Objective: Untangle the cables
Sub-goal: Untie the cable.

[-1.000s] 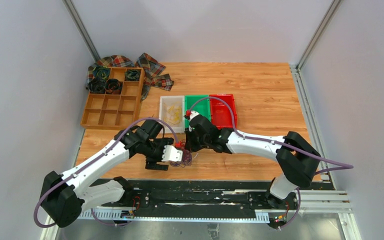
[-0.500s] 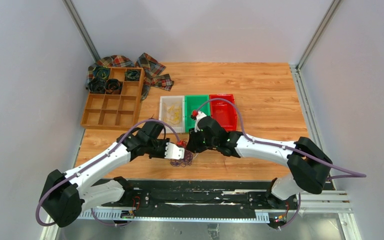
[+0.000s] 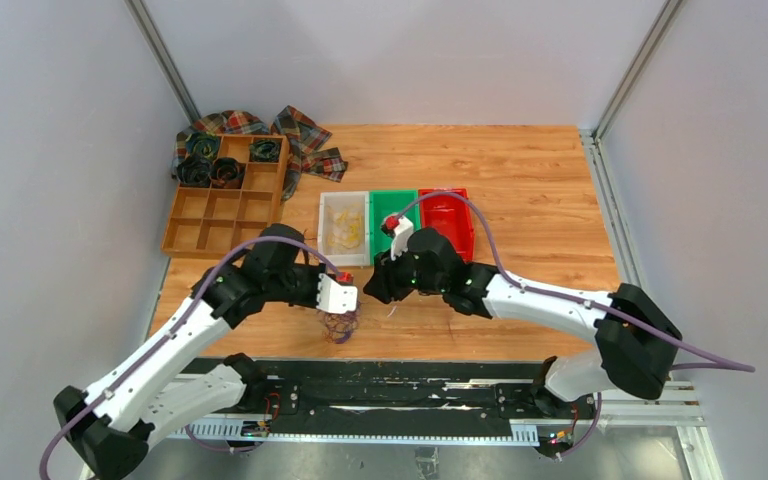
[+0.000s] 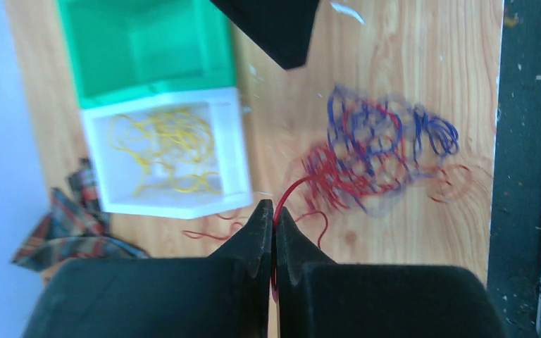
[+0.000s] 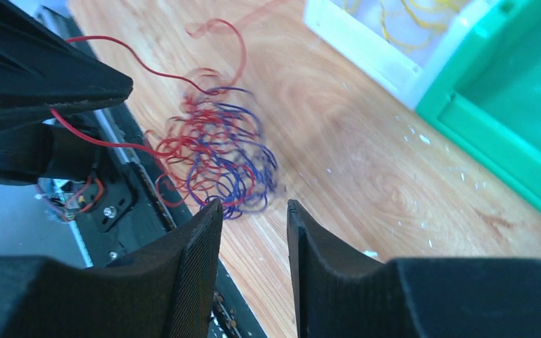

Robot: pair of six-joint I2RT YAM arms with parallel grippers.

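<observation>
From above, the left gripper [image 3: 346, 303] and right gripper [image 3: 372, 288] meet just in front of the white bin [image 3: 323, 228]. The clump of wires [image 3: 338, 325] sits on the near side of that bin, towards the table [image 3: 540, 190] edge, directly below the left gripper.

In the left wrist view, the fingers [image 4: 257, 229] are pressed together on one red wire [image 4: 292, 189]. It runs out to the red and purple clump, which lies off the bin's corner. Pinching a single strand likely serves to draw it free. Yellow wires [image 4: 165, 144] already lie inside the bin.

In the right wrist view, the right gripper stands narrowly parted and holds nothing. It is just short of the clump on its right side, probably ready to pin the mass while the left pulls.
</observation>
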